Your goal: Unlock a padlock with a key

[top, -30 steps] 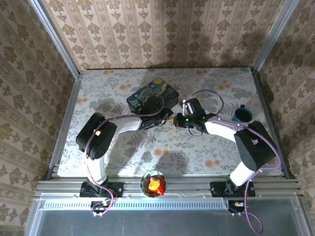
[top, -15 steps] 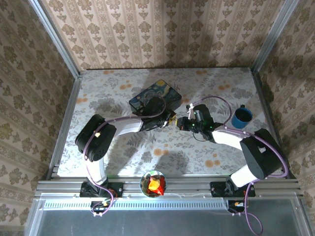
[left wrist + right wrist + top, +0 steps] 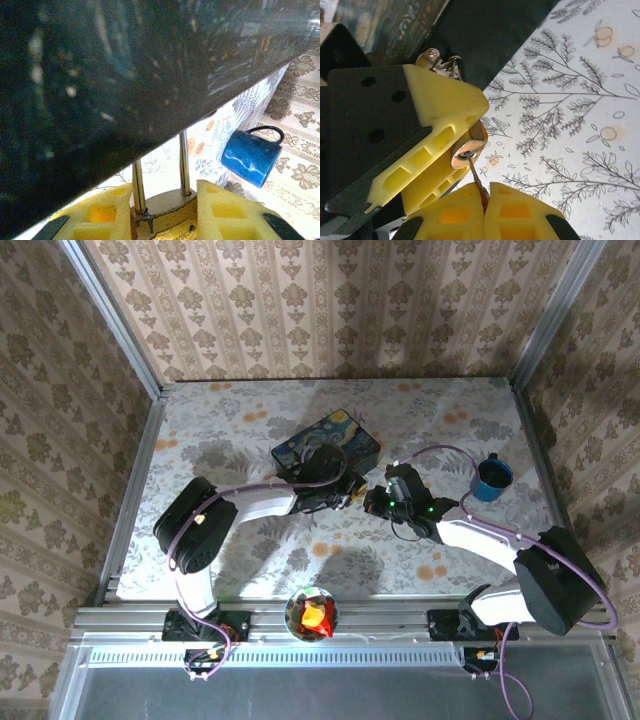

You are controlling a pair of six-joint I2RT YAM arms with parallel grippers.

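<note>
At the counter's (image 3: 250,540) middle, beside the blue box (image 3: 330,435), my left fingers (image 3: 100,215) grip the padlock (image 3: 167,207) by its flat sides. It looks small, hard and probably slippery. My right fingers (image 3: 455,215) pinch the thin key (image 3: 476,176) at its keyhole.

Both arms bend inward, wrists nearly meeting; left gripper (image 3: 350,493) grips the padlock (image 3: 167,211); right gripper (image 3: 484,199) is pinched tight on the key (image 3: 474,172).
</note>
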